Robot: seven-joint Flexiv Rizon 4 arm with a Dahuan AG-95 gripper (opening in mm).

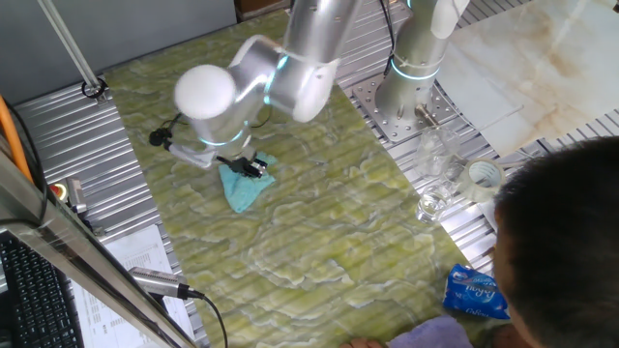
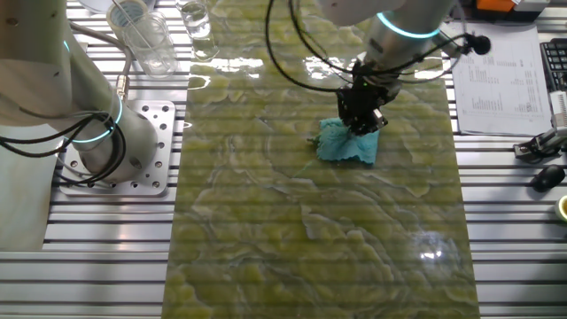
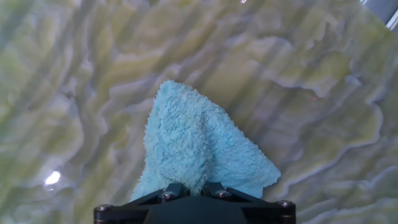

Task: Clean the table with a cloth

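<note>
The light-blue cloth (image 1: 244, 187) lies on the yellow-green marbled table (image 1: 319, 222), toward its far left part. My gripper (image 1: 253, 167) is down on the cloth's upper edge, its jaws pinched on a fold of it. In the other fixed view the gripper (image 2: 361, 122) stands over the cloth (image 2: 345, 144), which spreads out below and left of it. In the hand view the cloth (image 3: 193, 143) fans out ahead of the fingers (image 3: 174, 189), which are closed tight on the fabric, and rests on the table (image 3: 74, 93).
Clear glasses (image 1: 437, 164) and a tape roll (image 1: 484, 176) stand on the ribbed metal at the right. A glossy blue packet (image 1: 476, 293) lies at the front right. The arm's base (image 1: 411, 92) is at the back. A person's head (image 1: 561, 242) is at the right edge. Papers (image 2: 496, 80) lie beside the table.
</note>
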